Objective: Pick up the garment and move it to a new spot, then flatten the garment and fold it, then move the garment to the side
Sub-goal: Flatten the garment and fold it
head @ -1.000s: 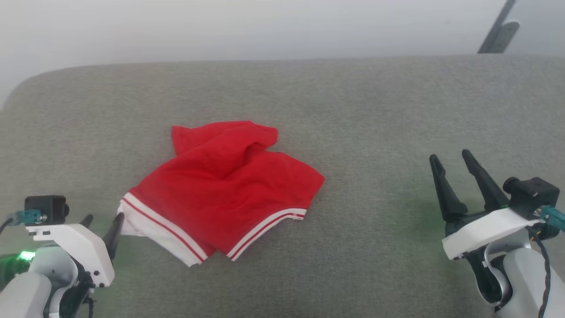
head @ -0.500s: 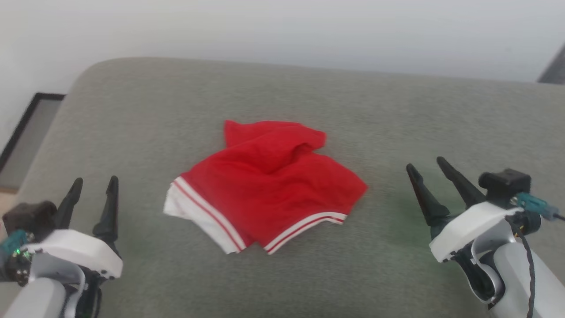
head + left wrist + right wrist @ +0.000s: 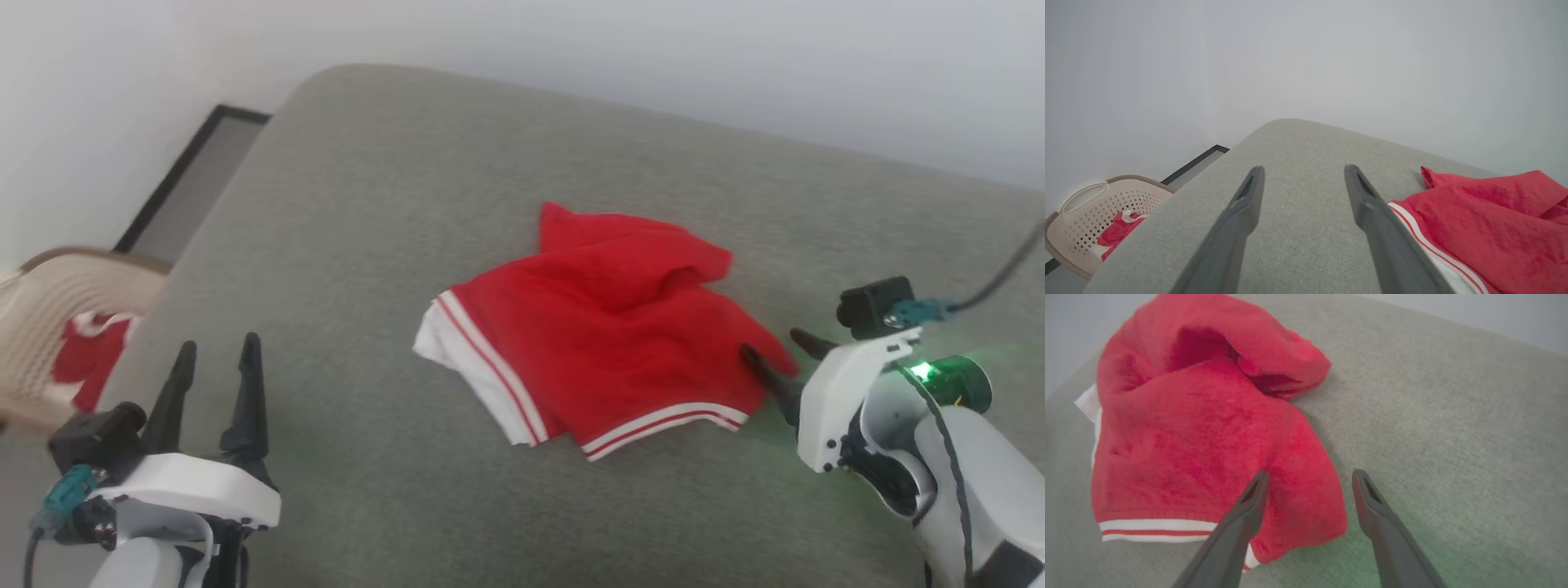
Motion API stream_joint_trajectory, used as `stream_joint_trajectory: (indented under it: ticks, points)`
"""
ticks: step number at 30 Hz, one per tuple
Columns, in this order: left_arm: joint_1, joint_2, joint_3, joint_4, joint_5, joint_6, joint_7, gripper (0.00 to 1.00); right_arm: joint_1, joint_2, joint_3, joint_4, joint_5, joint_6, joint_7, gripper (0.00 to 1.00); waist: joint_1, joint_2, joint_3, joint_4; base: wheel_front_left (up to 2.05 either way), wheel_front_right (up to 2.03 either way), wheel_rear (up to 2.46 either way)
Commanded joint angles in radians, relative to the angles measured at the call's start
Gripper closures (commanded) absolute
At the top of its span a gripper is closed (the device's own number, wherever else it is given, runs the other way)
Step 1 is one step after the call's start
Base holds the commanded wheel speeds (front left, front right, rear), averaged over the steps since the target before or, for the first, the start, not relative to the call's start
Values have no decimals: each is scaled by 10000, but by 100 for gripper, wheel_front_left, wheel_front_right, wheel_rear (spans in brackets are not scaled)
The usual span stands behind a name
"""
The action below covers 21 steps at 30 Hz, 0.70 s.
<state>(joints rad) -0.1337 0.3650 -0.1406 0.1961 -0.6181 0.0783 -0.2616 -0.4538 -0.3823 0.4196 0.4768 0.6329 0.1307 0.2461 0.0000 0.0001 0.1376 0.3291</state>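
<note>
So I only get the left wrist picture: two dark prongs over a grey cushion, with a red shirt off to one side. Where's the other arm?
Observer: The right pincer is at the opposite corner of the shirt, low over the grey cushion.
Operator: Has it got hold of the shirt?
Observer: No. The right wrist view shows it open, with one finger over the red cloth and the other over bare cushion.
Operator: Is the shirt lying flat?
Observer: No. Its far end is humped into a loose fold with a dark hollow beneath.
</note>
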Motion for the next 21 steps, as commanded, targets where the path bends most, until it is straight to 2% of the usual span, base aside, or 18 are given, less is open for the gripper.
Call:
stream_joint_trajectory:
  ticks: [1,8,9,10,15,21]
  points:
    - [80,-207,137,-39,163,-154,-42,0,-306,-29,156,283,-51,-1,376,0,0,-1,165,380,0,0,0]
    - [116,-878,738,-151,710,-664,-45,0,-952,5,795,1464,-118,0,1895,0,0,-1,286,683,0,0,0]
    - [132,-983,868,-156,804,-740,-45,0,-989,51,869,1592,-32,-1,2007,75,0,-1,298,696,0,0,0]
    - [132,-1118,1012,-184,870,-838,-46,0,-1066,59,973,1716,-4,0,2146,100,0,-1,306,704,0,0,0]
    - [247,-1628,1682,-317,1294,-1386,-46,0,-1357,-123,1138,1943,460,-9,2166,100,0,-1,230,618,0,0,0]
    - [478,-1900,2446,-429,1735,-1719,-47,0,-1311,-570,963,1691,944,-9,1909,100,0,-1,-53,129,0,0,0]
